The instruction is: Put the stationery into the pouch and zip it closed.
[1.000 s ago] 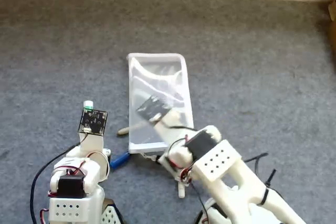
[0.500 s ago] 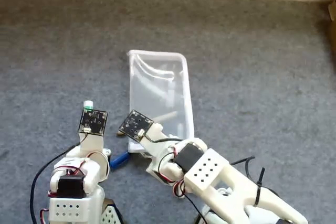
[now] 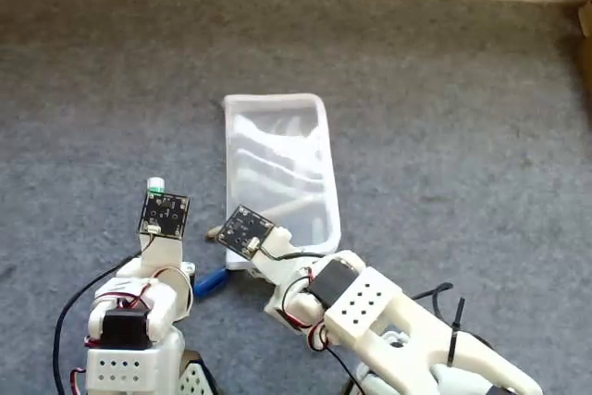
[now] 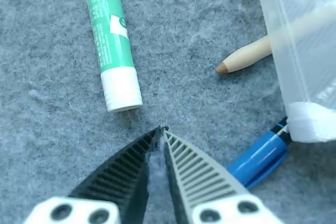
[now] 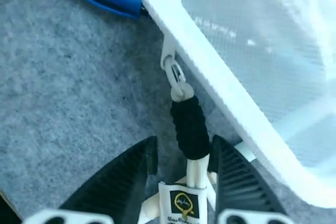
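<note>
Since the right arm drew back from over the pouch to its near end, the right tool now stands open astride the zip pull, not clamped. Unmoved, the left tool is pinched shut, empty. Outside on the bench lie glue stick and pen; the pencil tip protrudes. Zipping looks premature.

The clear plastic zip pouch lies lengthwise mid-way across the grey felt tabletop. A tan wooden pencil sticks out at its left edge. A blue plastic pen touches its near left corner, and a green-and-white glue stick lies further left. The black-corded zipper pull sits between the right gripper's jaws.
</note>
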